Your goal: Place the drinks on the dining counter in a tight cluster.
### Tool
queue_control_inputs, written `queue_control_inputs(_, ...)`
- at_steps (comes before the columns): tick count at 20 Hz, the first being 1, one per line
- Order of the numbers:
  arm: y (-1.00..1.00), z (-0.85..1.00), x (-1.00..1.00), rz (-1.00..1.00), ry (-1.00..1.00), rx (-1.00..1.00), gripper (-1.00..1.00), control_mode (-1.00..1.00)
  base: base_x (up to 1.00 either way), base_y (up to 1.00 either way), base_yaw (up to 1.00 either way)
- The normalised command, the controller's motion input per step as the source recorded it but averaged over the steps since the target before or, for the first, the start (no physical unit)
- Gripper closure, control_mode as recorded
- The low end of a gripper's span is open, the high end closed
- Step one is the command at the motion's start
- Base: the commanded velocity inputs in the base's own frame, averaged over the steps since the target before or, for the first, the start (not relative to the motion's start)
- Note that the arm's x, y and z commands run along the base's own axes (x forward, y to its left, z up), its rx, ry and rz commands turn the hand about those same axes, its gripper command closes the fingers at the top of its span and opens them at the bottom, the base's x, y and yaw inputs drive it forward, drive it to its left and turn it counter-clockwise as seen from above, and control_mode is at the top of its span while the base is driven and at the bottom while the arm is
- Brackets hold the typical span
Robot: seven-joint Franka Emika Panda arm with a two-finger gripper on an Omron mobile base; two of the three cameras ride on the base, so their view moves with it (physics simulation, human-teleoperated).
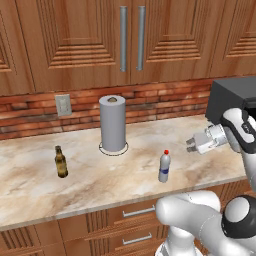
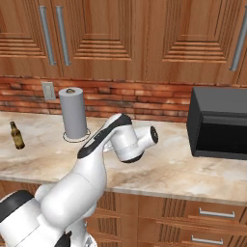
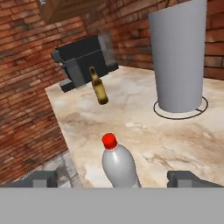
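Left base view: the marble counter (image 1: 30,185) here is the narrow one backed by wooden wall cabinets (image 1: 75,40), so it is not the dining counter. On it the small clear bottle (image 1: 164,166) with the red cap stands upright near the front edge, right of the middle. The slim brown bottle (image 1: 61,162) stands upright toward the left end, well apart from it. A grey paper-towel roll (image 1: 112,124) sits between them, nearer the brick back wall. The gripper (image 1: 191,145) hangs above the counter to the right of the clear bottle, pointing toward it and not touching it.

Right base view: the arm covers much of the counter's middle (the clear bottle is behind it). The brown bottle is at the far left end, and a black microwave (image 2: 219,126) sits at the right end against the wall.

Hand view: the two fingertips (image 3: 188,178) stand wide apart at the bottom, with the clear bottle's shoulder and cap rising between them; nothing is clamped yet. The brown bottle and the roll lie beyond, and a dark appliance (image 3: 85,61) sits at the far end.

By my reading the task has barely begun: both bottles shown are on the wrong counter, none is gripped, and the olive-yellow one cannot be placed from these pictures. Grasping the clear bottle looks like the step in hand, with carrying and clustering all left.
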Motion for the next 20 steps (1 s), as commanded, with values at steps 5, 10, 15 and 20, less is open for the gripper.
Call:
queue_control_inputs(5, 0.04, -0.22, 0.16, 0.03, -0.26, 0.00, -1.00, -1.00, 0.00, 0.00, 0.00)
queue_control_inputs(10, 0.00, -0.06, 0.18, 0.18, -0.05, 0.00, -1.00, -1.00, 0.00, 0.00, 0.00)
queue_control_inputs(15, 0.00, -0.04, 0.11, 0.29, 0.05, 0.00, -1.00, -1.00, 0.00, 0.00, 0.00)
queue_control_inputs(20, 0.02, -0.35, 0.03, 0.18, 0.02, 0.00, -1.00, -1.00, 0.00, 0.00, 0.00)
